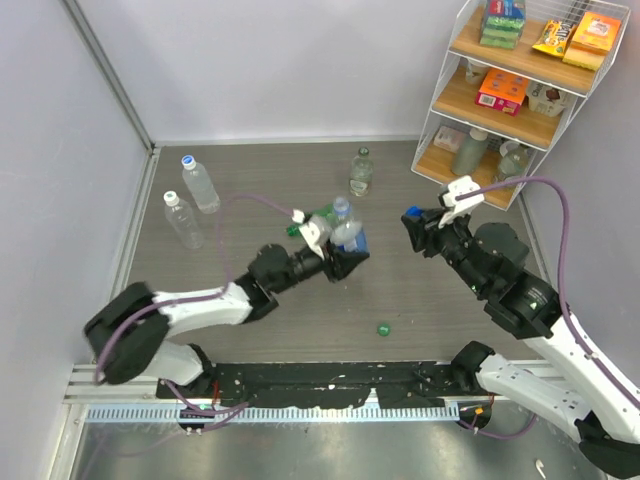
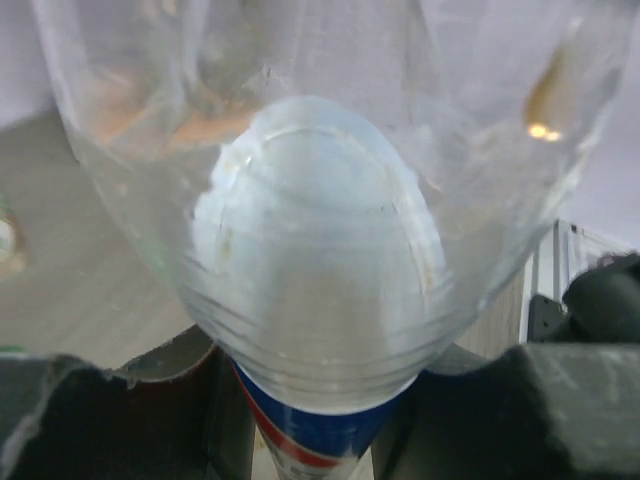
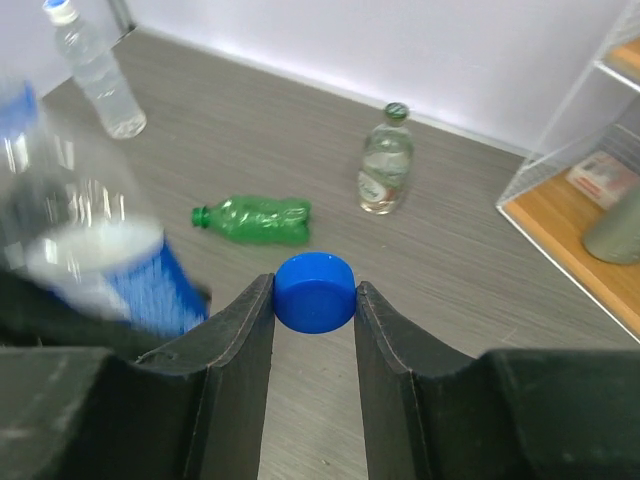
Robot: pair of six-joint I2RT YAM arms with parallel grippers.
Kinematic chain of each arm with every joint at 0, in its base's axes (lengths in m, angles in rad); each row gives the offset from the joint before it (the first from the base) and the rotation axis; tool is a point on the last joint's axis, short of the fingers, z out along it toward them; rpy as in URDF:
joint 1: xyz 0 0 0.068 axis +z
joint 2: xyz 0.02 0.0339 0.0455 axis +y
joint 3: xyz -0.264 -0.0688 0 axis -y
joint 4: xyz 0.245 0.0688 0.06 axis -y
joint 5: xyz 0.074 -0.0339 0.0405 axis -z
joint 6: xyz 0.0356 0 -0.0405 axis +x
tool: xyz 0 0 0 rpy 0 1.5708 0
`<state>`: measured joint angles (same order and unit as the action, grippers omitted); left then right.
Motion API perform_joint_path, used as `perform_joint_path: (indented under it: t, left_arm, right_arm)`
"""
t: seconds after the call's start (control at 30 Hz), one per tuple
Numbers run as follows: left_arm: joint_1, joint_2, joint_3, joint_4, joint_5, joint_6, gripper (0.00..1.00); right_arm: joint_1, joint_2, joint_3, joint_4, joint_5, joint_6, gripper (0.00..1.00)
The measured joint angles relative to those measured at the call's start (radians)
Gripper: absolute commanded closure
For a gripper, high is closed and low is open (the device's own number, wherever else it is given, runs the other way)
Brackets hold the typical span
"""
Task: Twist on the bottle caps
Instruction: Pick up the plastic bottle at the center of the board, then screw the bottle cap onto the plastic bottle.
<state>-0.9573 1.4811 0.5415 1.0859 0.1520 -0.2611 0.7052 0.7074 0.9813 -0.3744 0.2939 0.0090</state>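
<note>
Green cap [image 1: 383, 328] is seen lying alone on the grey worktop [image 1: 300, 335], toward the near edge, about mid-width. Just beyond it, mid-worktop, the cola-labelled bottle [image 1: 346, 233] is pinched at its blue label by the left gripper [image 1: 348, 262], a finger pressed to each side, and is held roughly upright. To its right the blue cap [image 3: 315, 290] is clamped between the fingers of the right gripper [image 3: 314, 310], above the worktop. Behind the cola bottle the green bottle [image 3: 255, 220] is laid on its side, uncapped. Farther back a clear bottle with a dark green cap [image 3: 384, 165] is stood upright. Near the left edge a white-capped clear bottle [image 1: 183, 220] and a blue-capped clear bottle [image 1: 200, 183] are stood. A wire shelf [image 1: 458, 95] is set in the far right corner.
</note>
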Motion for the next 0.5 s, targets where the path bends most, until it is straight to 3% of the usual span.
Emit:
perform_joint_path:
  t: [0.13, 0.2, 0.37, 0.5]
  left_arm:
    - [0.07, -0.208, 0.235, -0.496, 0.09, 0.034, 0.85]
    - [0.069, -0.274, 0.319, -0.703, 0.121, 0.058, 0.79]
    - [0.069, -0.422, 0.337, -1.116, 0.157, 0.064, 0.78]
    - [0.07, -0.48, 0.285, -1.271, 0.224, 0.052, 0.79]
  right_arm:
    - [0.0, 0.05, 0.006, -0.024, -0.139, -0.073, 0.93]
    - [0.0, 0.088, 0.025, -0.047, -0.212, -0.135, 0.95]
    - [-0.001, 0.169, 0.043, -0.09, -0.373, -0.324, 0.94]
    - [-0.006, 0.181, 0.049, -0.19, -0.531, -0.531, 0.96]
